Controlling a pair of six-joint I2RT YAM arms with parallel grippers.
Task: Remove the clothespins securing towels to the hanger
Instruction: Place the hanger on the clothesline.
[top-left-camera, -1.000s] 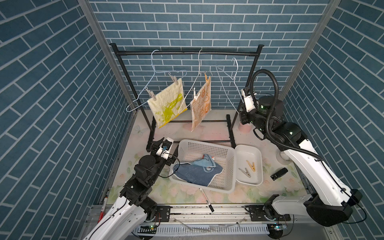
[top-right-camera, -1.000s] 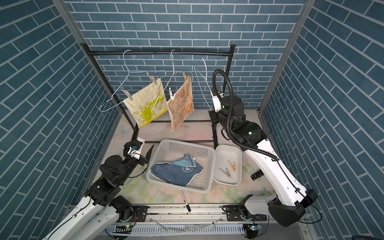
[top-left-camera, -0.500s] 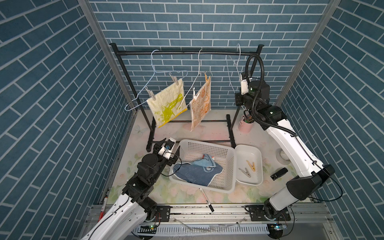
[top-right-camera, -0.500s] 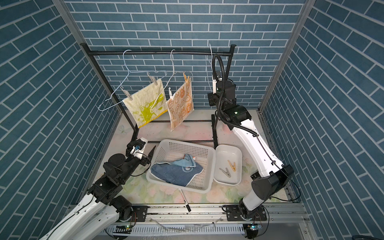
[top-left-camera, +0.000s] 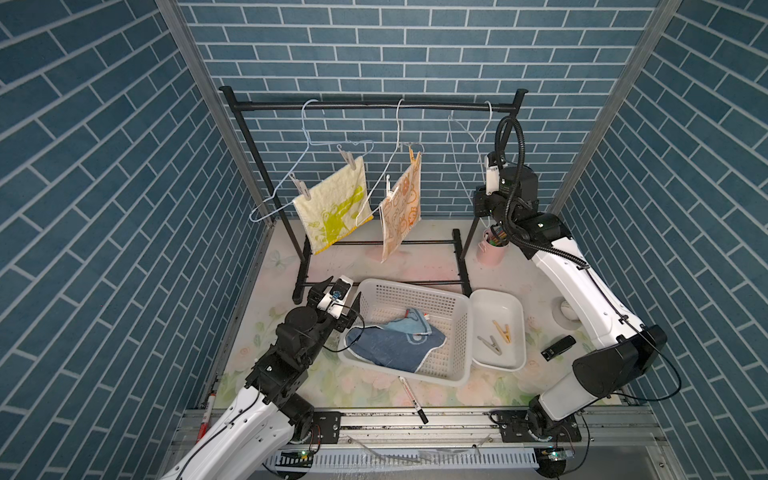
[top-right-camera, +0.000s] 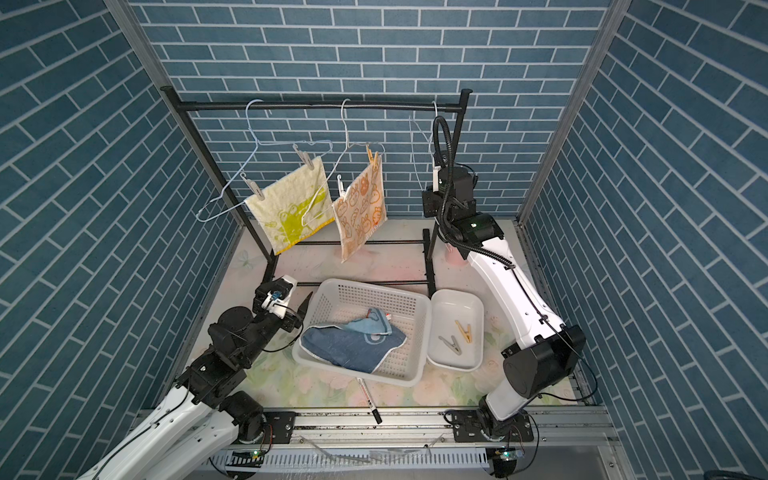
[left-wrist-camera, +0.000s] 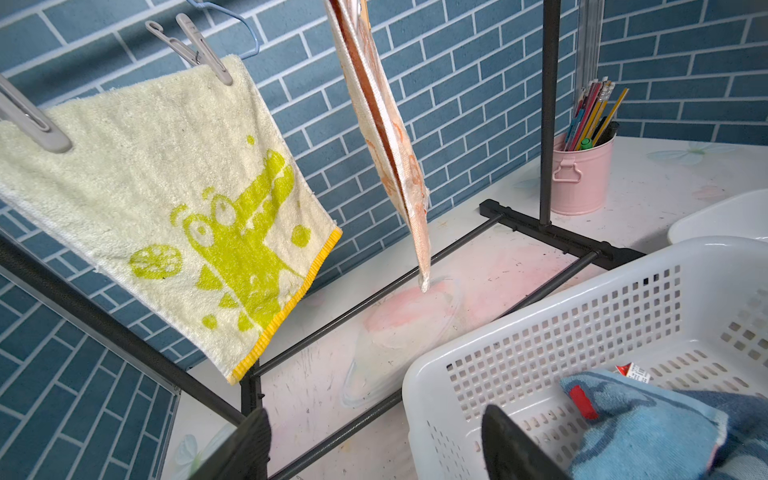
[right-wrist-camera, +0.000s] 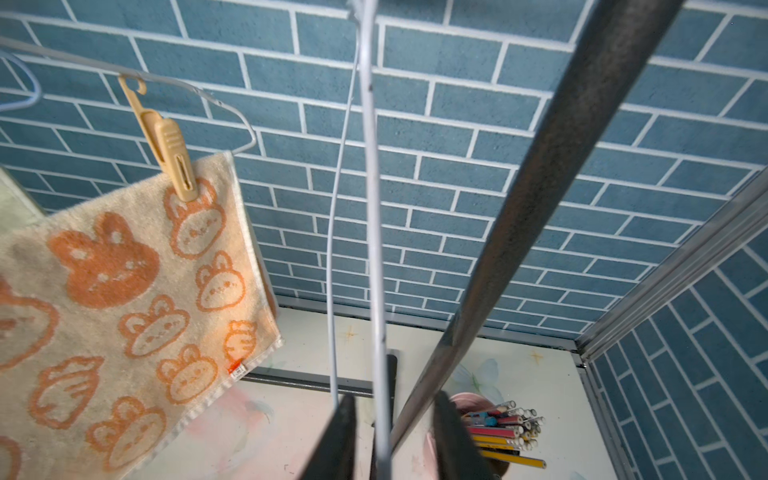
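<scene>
White wire of the bare hanger (right-wrist-camera: 376, 249) runs between the parted, released fingers of the right gripper (right-wrist-camera: 395, 415). The dark rack post (right-wrist-camera: 540, 208) is close on one side, and the tan clothespin (right-wrist-camera: 170, 153) pinning the orange towel (right-wrist-camera: 124, 291) is well apart on the other. The left gripper (left-wrist-camera: 376, 411) is spread wide and empty, one finger beside the basket rim (left-wrist-camera: 498, 332) with the blue towel (left-wrist-camera: 644, 424) inside, while grey clothespins (left-wrist-camera: 203, 54) hold the yellow towel (left-wrist-camera: 166, 199) above and ahead, across bare tabletop (left-wrist-camera: 332, 395).
</scene>
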